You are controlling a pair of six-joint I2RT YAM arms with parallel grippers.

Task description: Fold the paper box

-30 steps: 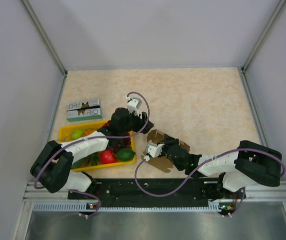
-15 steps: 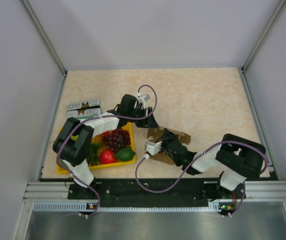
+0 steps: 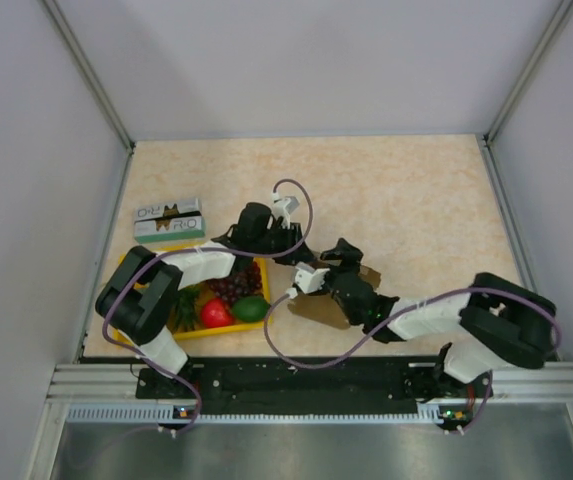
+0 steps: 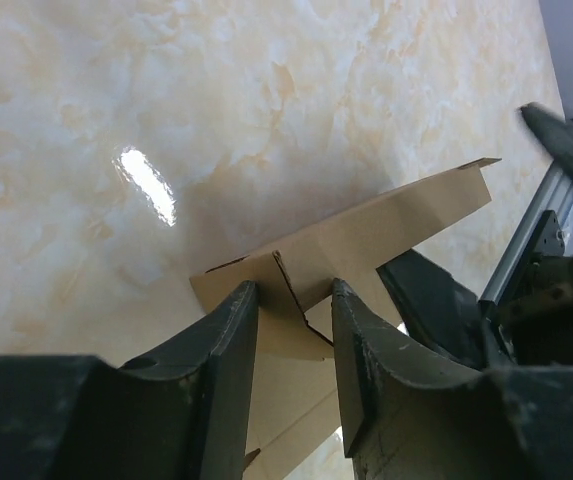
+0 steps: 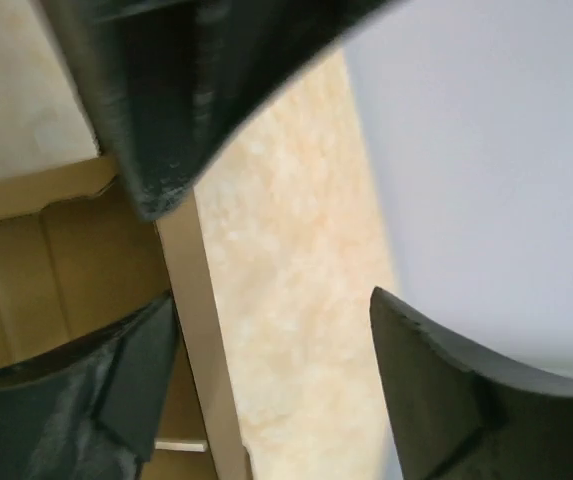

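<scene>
progress: early, paper box point(image 3: 331, 303) partly folded, more than one wall raised (folds remain) | location: lower centre of top view, on tabletop point(image 3: 416, 200) | left tool point(image 4: 294, 300): clenched on a flap tip | right tool point(image 5: 266, 300): spread, box edge between its fingers, not gripped

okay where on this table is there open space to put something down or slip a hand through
Bare marble-pattern tabletop spans the far half, from the back wall to the arms, plus the right side beside the wall. Crowded: the near left, with the yellow tray of fruit, green-and-white carton, brown cardboard box and both grippers.
</scene>
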